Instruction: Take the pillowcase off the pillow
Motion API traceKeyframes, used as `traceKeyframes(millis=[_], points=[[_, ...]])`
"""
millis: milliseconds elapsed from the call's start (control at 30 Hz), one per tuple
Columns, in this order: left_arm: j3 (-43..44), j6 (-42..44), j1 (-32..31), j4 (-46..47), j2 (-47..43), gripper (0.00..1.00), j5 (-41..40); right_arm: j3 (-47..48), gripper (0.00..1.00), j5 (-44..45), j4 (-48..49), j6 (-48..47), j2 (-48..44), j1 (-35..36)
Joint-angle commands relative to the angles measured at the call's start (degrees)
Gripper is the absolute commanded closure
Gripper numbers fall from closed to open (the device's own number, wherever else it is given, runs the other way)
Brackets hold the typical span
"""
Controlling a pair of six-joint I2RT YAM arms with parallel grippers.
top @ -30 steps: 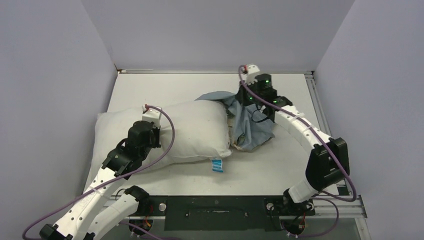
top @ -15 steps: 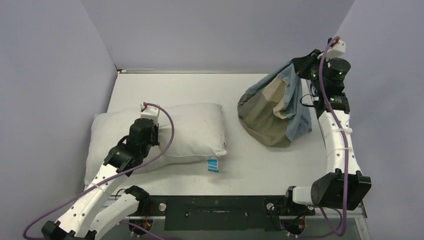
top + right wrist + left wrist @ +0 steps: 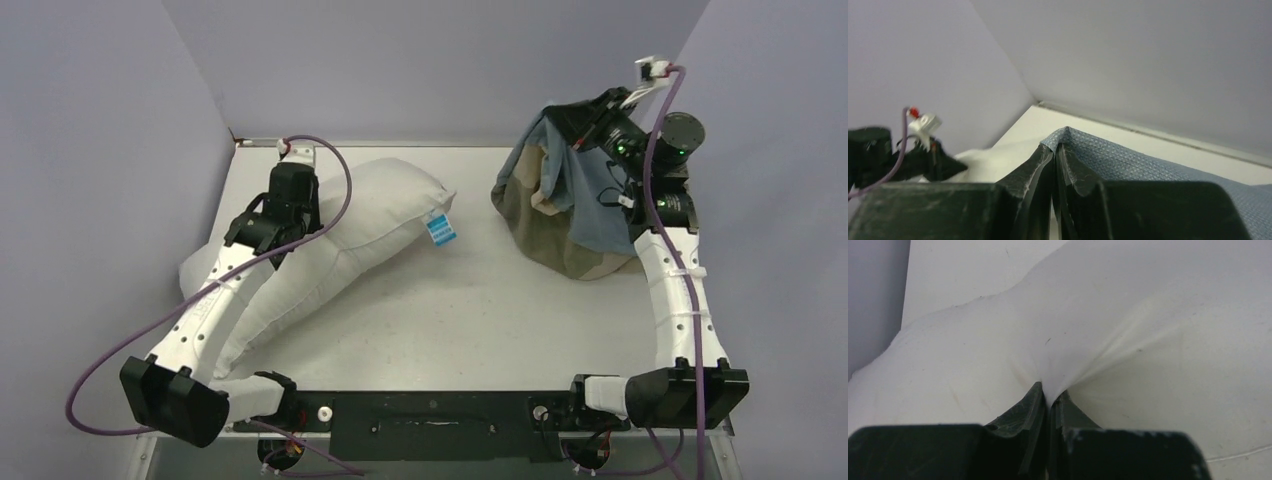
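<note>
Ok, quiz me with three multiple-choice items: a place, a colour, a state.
1. The pillowcase is: A. at the far right, hanging from the right gripper; B. flat at the near edge; C. in the far left corner.
2. The tag on the pillow is: A. red; B. blue; C. green.
3. The left gripper is: A. open; B. shut on the pillow; C. shut on the pillowcase.
Answers: 1 A, the top view shows it dangling there; 2 B, it shows blue against the white; 3 B, its wrist view shows white fabric pinched in it.
</note>
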Motion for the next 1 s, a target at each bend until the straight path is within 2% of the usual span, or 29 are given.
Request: traceKeyframes(millis=[0, 67, 200, 400, 533, 633, 700, 867, 933, 967], points=[[9.93, -3.05, 0.76, 6.29, 4.08, 1.00, -0.23, -7.50, 0.91, -7.24, -3.74, -3.73, -4.92, 8.42], [10.73, -3.87, 0.85, 6.83, 5.93, 1.00, 1.83, -12.16, 0.91, -6.25, -8.80, -6.43, -7.00, 14.13], [7.91, -5.13, 0.77, 7.58, 5.32, 0.85, 5.37, -24.37, 0.90, -1.26, -13.57, -9.19, -13.30, 24.57], [3.20, -5.43, 0.76, 7.51, -4.12, 0.65, 6.46, -40.46, 0.88, 5.73, -14.92, -6.56, -21.83, 34.60], [0.48, -5.91, 0.76, 6.51, -12.04, 0.53, 7.66, -43.13, 0.81, 6.98, -16.83, -6.39, -24.59, 39.01], [-1.55, -6.01, 0.76, 4.59, -18.01, 0.42, 7.89, -39.33, 0.66, 15.37, -24.90, -10.11, -26.93, 40.28], [-2.43, -6.03, 0.76, 3.65, -22.03, 0.39, 7.54, -36.42, 0.54, 22.61, -29.19, -12.69, -28.81, 40.31], [-3.13, -6.14, 0.76, -0.70, -31.47, 0.29, 4.61, -30.88, 0.14, 42.53, -33.71, -16.48, -33.37, 40.20], [-3.58, -6.14, 0.76, -2.03, -35.31, 0.25, 2.65, -29.64, 0.02, 52.02, -34.24, -17.16, -35.08, 40.22], [-3.91, -6.14, 0.76, -2.48, -38.01, 0.23, 1.53, -29.26, 0.05, 57.12, -34.45, -17.33, -36.00, 40.20]])
